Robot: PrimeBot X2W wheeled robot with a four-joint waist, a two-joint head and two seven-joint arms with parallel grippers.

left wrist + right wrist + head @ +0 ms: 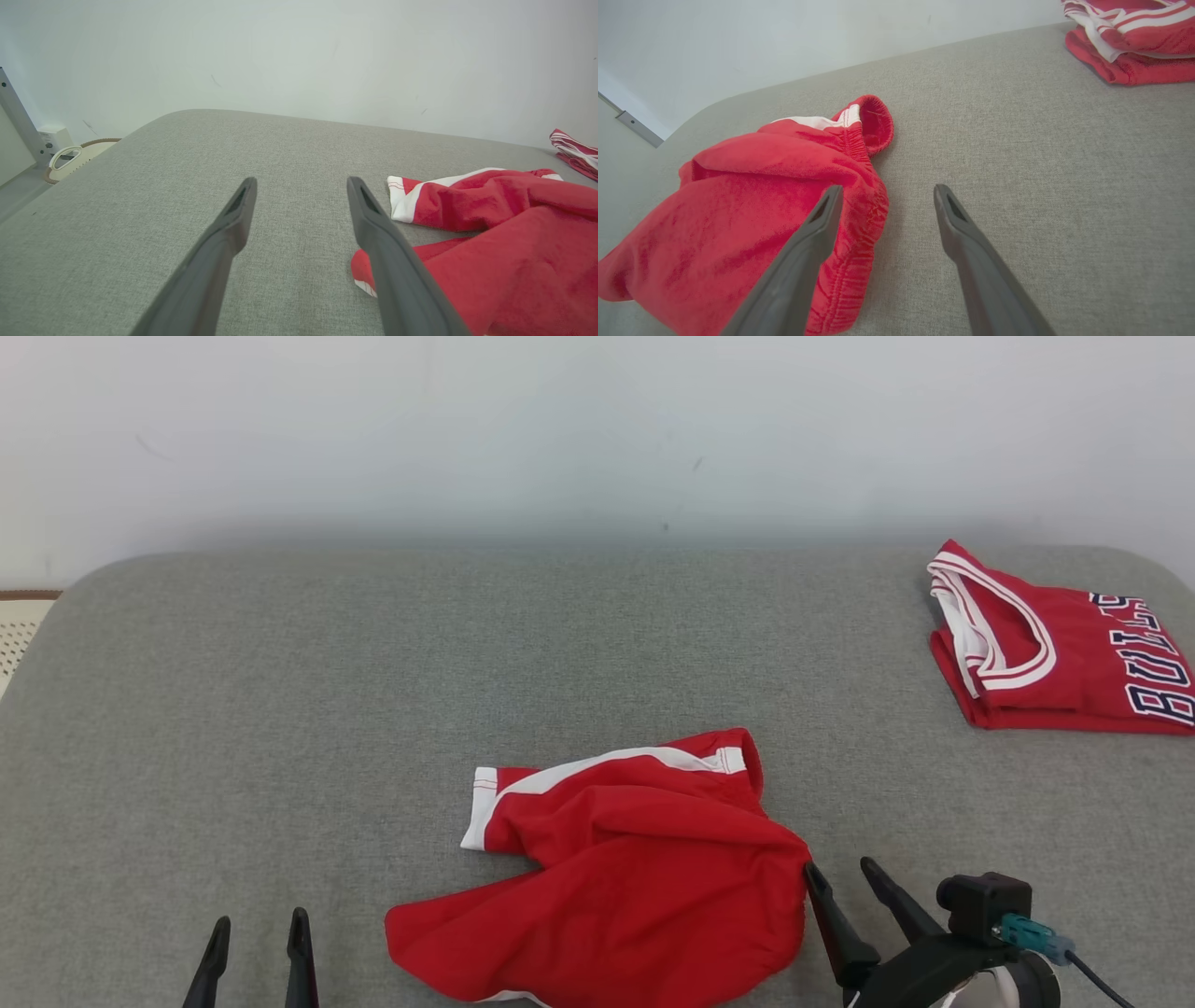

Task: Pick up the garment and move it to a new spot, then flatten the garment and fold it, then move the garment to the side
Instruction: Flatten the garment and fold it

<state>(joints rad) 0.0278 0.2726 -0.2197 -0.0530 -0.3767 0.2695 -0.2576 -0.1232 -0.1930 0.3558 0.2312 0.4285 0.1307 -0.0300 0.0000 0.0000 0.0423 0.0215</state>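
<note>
Garment (635, 868) — a pair of red shorts with white trim — lies crumpled on the grey padded surface (280, 709), near its front edge and between my 2 grippers. That surface spans nearly the whole head view, with a pale wall (597, 420) behind it. The shorts are bunched rather than flat: 1 leg hem with a white band points to my left, and the elastic waistband curls up on the right. Well apart from them, at the far right of the surface, sits a folded red jersey (1064, 653) with white piping and dark lettering. My right gripper (840, 868) is spread wide and grasps nothing — its left finger sits right at the waistband edge, and I cannot tell whether it touches the cloth. My left gripper (260, 922) is likewise released, fingers apart over bare surface, near the shorts' lower left corner.
</note>
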